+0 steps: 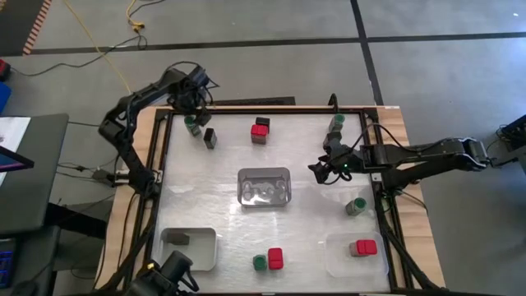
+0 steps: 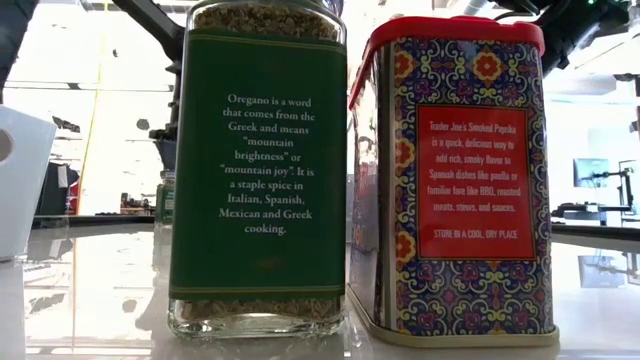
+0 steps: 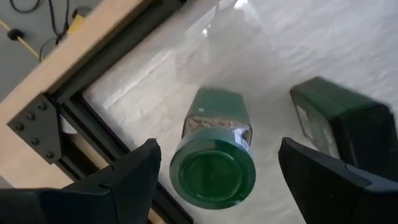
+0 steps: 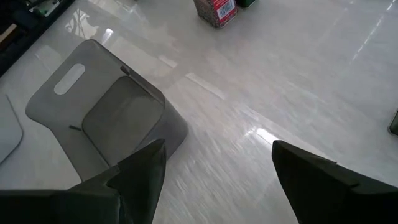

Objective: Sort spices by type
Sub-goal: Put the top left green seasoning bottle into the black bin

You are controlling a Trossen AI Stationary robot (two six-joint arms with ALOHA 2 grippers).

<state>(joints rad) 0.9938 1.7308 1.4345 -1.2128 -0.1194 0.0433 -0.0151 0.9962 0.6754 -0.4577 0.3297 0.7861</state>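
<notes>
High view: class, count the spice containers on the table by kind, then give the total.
Green-lidded jars: 4
Red-topped tins: 3
Dark rectangular containers: 3
Total: 10
The contents of the centre tray are too unclear to count.

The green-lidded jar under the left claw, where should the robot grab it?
Probably around the glass body just below the green lid, coming straight down from above. The green-lidded jar stands upright between the open left gripper fingers. A dark box stands close beside one finger, so descend carefully.
</notes>
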